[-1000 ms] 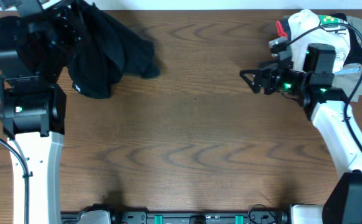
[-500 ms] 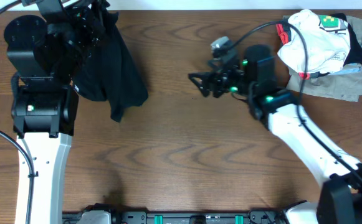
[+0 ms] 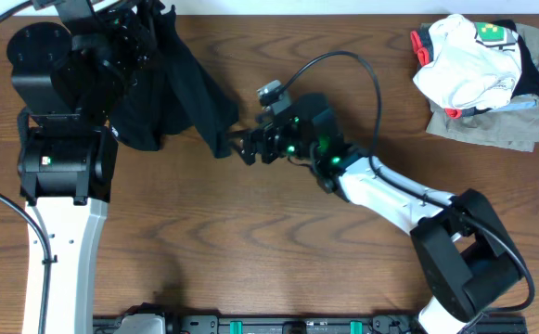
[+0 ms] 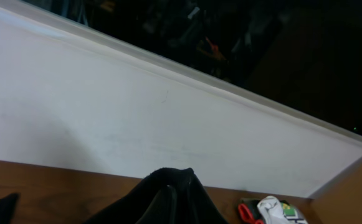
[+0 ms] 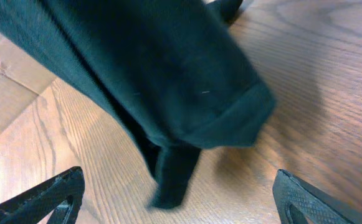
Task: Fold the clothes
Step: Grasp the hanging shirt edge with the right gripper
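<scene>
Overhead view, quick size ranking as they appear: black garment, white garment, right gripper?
1. black garment, clearly the largest.
2. white garment, on the pile.
3. right gripper, smallest, even if it is raised nearer the camera.

The black fabric garment [image 3: 184, 88] hangs bunched from the left gripper [image 3: 135, 42], with its lower corner extending toward the table centre. The right gripper [image 3: 239, 147], jaws parted, is positioned just beside that corner. A pile of white and grey clothes [image 3: 478, 74] lies at the far right corner of the brown wooden table [image 3: 278, 260].
</scene>
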Controlling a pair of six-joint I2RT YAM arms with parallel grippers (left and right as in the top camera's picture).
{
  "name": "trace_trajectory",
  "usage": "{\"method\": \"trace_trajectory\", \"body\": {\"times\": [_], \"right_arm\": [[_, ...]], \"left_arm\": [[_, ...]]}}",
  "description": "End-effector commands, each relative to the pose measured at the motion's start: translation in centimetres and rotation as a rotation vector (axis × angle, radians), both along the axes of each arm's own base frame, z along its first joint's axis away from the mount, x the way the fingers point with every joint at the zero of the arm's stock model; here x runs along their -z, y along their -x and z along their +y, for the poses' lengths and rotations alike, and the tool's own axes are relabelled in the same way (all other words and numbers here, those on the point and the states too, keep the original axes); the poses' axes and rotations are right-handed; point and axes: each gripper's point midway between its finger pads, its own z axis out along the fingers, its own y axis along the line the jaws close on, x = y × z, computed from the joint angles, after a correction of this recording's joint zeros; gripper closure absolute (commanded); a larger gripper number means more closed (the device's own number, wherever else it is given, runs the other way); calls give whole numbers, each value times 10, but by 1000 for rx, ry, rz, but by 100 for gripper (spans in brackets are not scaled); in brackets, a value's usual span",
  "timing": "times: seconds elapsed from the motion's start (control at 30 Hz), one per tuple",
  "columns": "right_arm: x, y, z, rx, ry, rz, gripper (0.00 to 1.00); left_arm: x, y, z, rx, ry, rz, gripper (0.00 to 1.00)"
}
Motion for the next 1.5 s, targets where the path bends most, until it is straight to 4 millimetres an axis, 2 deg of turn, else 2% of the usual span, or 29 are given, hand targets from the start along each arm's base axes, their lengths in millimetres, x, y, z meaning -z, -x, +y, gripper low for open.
{"method": "trace_trajectory", "body": {"times": [0.0,0.37,0.73,0.9,1.13,1.23,1.47], "right_arm": [[10,-4,6,34,75,-66,4],[31,-2,21,26,106,-102,8],[24,16,46,-16,59,-112,9],[25,17,47,-5,50,-93,12],[26,11,44,35,62,-98,15],[26,11,44,37,63,-99,19],[27,8,41,60,73,-104,24]], "left_arm": [[-8,1,-4,19,39,-13,94],[-12,3,-10,51,96,-9,94],[-12,3,-10,51,103,-5,94],[-12,5,-15,79,108,-2,94],[-12,14,-33,196,128,11,94],[-13,18,-40,240,130,11,94],[-28,34,-41,256,152,-17,94]]}}
